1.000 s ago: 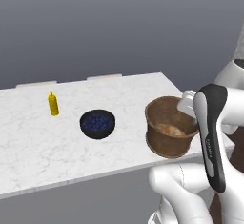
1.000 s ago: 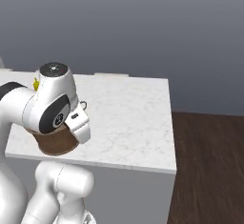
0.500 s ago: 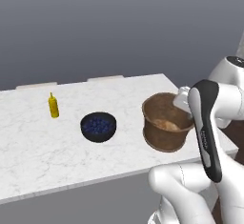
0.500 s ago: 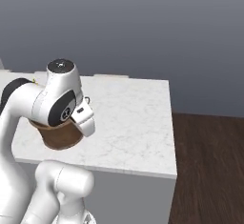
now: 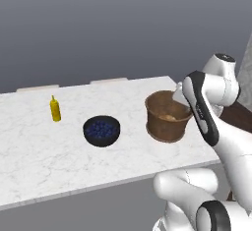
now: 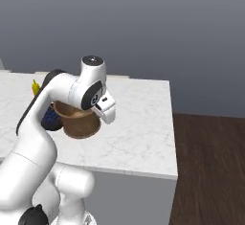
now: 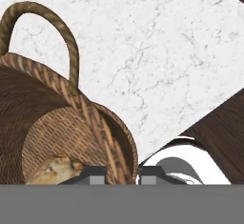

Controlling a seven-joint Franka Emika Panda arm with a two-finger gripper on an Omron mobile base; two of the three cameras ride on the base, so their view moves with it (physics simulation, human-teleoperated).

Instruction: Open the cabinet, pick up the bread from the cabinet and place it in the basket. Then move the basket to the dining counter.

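Nearest, the white arm's tool is clenched on the flared rim of the round brown woven basket, carrying the small golden-brown bread roll inside it over the white marble-look counter, beyond a dark bowl of blueberries and a yellow bottle.

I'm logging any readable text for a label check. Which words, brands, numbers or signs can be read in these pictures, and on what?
None can be read.
The yellow bottle shows no legible label; it is too small to tell.
The basket, the bread inside it, the bowl of blueberries and the white counter carry no lettering.
The tool at the basket rim bears no mark.
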